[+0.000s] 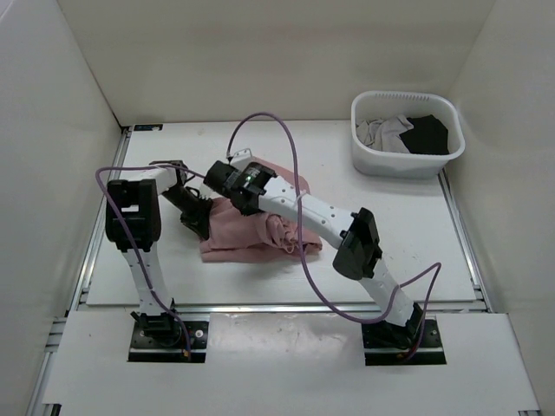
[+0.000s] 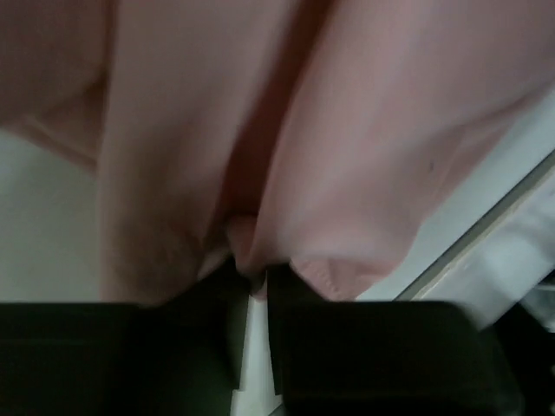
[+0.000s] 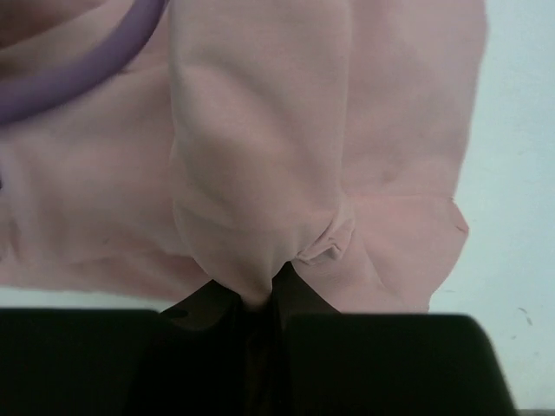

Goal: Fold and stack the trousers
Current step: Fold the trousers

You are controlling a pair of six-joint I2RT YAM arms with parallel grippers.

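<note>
Top view: trousers point(image 1: 260, 230) bunched in a heap, left of the basket point(image 1: 408, 134) and nearer the arms.
Left wrist: left gripper point(image 2: 251, 279) pinches a pink fold.
Right wrist: right gripper point(image 3: 273, 290) pinches a fold too.
Advice: lift both together and draw apart evenly, so the cloth spreads flat.

This is a robotics lab test cell: plain white panel walls point(image 1: 52, 104) box in a white table point(image 1: 390, 225) edged with aluminium rails point(image 1: 95, 234) on all sides of the fingers. The left arm point(image 1: 134, 217) and right arm point(image 1: 360, 243) are bolted to base plates point(image 1: 165, 338) well behind their fingers and trail purple cables point(image 1: 290, 143). A white laundry basket point(image 1: 403, 165) sits far right of the right gripper point(image 3: 273, 295).
</note>
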